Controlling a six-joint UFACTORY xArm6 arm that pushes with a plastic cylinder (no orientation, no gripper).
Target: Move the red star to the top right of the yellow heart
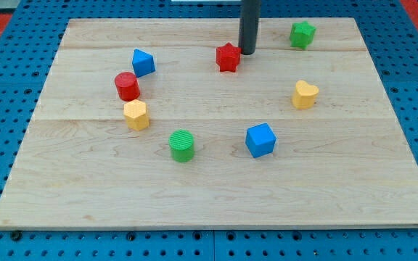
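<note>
The red star lies near the view's top centre of the wooden board. The yellow heart lies to the star's lower right, well apart from it. My tip is the lower end of a dark rod coming down from the view's top. It stands just to the right of the red star, touching or nearly touching its upper right side.
A green star lies at the top right. A blue block, a red cylinder and a yellow block stand at the left. A green cylinder and a blue cube lie lower centre.
</note>
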